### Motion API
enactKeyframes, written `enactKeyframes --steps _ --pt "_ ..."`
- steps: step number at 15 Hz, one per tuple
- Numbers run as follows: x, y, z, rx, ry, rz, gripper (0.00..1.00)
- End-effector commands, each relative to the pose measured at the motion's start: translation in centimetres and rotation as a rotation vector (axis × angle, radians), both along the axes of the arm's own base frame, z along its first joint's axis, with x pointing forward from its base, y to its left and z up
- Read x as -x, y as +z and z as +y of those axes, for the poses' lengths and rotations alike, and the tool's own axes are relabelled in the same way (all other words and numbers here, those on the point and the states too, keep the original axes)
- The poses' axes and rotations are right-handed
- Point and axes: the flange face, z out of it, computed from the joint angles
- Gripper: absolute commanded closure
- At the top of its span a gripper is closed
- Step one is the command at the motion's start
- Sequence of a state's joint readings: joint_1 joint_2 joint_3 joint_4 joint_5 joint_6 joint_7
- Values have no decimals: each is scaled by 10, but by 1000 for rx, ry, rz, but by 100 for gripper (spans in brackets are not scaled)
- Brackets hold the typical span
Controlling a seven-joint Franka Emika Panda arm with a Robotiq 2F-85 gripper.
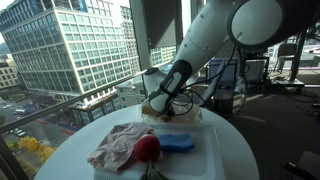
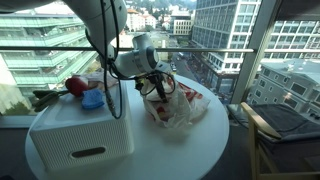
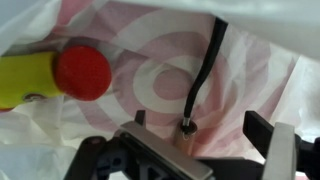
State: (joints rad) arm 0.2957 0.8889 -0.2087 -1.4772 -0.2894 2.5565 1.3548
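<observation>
My gripper (image 3: 197, 119) hangs open just above a thin white plastic bag (image 3: 165, 70) printed with red rings. Nothing sits between its dark fingers (image 3: 262, 132). In the wrist view a yellow object with a round red end (image 3: 82, 72) lies among the bag's folds at the left. A black cable (image 3: 205, 70) runs down to the tip of a brown, rod-like object in the bag. In both exterior views the gripper (image 1: 160, 100) (image 2: 155, 85) points down at the bag (image 2: 178, 105) on the round white table (image 2: 190, 150).
A white box (image 2: 80, 135) stands on the table and carries a red object (image 2: 76, 85) and a blue one (image 2: 93, 98). A pale crumpled cloth (image 1: 118, 148) lies beside them. Windows and a railing (image 1: 90, 95) stand close behind the table.
</observation>
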Motion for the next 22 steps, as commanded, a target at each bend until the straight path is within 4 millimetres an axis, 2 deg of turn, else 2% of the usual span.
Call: enactKeyframes --steps 1,9,18,20,21,22 --pt "-10 -7 -6 22 -3 5 0" --pt "-27 -24 -25 85 -14 -31 0" --pt "-42 -35 -31 131 25 -69 0" --pt "-45 -35 -32 138 33 -79 11" --pt "-46 -34 -32 138 36 -82 28" --pt "-46 -35 -33 139 37 -80 30"
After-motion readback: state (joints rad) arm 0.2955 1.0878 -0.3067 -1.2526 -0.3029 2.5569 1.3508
